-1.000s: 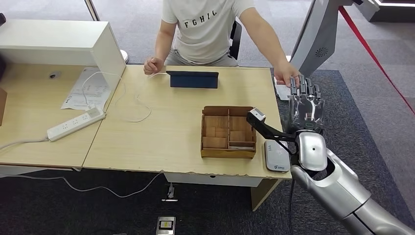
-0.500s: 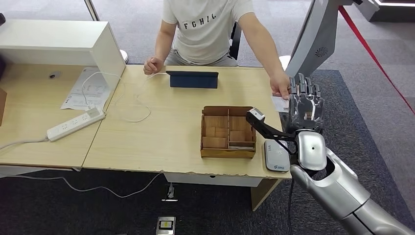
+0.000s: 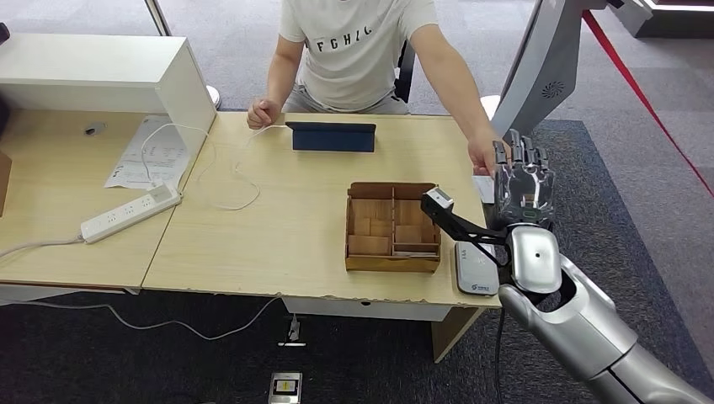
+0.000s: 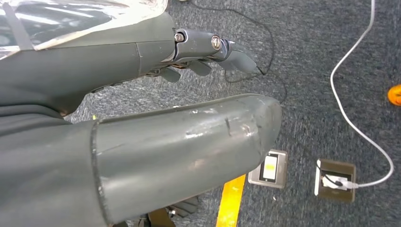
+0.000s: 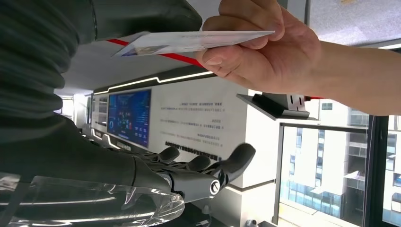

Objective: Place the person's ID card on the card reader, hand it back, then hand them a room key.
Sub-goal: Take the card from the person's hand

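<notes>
Pale wood bench [image 3: 278,236] over dark grey carpet [image 3: 640,194]. Brown divided wooden tray [image 3: 392,225] holds small cards. Right hand [image 3: 524,181] open, fingers spread; left hand [image 4: 208,52] empty, fingers apart.

Empty left robot hand [image 4: 189,61] above carpet [image 4: 321,71]

bench [image 3: 286,227]: matt pale wood | box [image 3: 392,225]: brown wood | ID card [image 5: 189,41]: glossy plastic | floor [image 3: 665,219]: rough grey carpet
</notes>
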You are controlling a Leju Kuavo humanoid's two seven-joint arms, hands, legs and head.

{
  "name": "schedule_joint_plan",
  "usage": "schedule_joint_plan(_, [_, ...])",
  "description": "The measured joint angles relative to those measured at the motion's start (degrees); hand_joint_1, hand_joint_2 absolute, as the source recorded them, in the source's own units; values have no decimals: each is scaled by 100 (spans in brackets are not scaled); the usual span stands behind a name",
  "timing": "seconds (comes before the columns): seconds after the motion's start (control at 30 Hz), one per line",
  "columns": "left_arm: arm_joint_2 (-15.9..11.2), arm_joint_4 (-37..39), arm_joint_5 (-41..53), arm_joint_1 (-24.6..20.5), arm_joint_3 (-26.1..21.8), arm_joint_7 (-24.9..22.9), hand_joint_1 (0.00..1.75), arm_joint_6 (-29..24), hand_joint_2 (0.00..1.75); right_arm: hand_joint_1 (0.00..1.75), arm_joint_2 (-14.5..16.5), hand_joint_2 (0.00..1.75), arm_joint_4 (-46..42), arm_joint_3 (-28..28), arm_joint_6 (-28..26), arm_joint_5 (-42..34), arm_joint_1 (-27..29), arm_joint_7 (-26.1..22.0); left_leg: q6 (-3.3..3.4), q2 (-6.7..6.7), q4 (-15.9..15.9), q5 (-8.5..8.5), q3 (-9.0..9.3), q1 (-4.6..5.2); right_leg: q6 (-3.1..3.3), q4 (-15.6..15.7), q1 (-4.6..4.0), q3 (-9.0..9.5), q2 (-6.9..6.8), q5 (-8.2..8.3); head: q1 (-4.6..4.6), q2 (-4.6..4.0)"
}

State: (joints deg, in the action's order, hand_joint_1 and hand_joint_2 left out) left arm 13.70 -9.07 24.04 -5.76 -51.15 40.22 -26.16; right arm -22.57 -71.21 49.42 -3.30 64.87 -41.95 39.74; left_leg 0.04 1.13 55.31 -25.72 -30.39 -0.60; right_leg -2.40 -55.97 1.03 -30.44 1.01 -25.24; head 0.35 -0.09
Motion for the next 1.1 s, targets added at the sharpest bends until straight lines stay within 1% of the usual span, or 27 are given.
schedule_joint_plan(0.4, [7, 0, -89, -1, 22, 0, 0, -134, 0, 175, -39, 175, -8, -4, 117, 151, 36, 1, 0, 0, 0, 0, 0, 0, 0, 0, 0, 0, 0, 0, 0, 0])
schedule_joint_plan(0.77, [20, -1, -121, 1, 33, 0, 0, -143, 0, 175, -53, 175, -87, -5, 127, 148, 160, 2, 0, 0, 0, 0, 0, 0, 0, 0, 0, 0, 0, 0, 1, 0])
schedule_joint_plan(1.1, [20, -2, -318, 0, 36, 0, 0, -196, 0, 175, -50, 175, -173, 7, 44, -115, 350, 1, 0, 0, -1, 0, 0, 0, 0, 0, 0, 0, 0, 0, 1, 0])
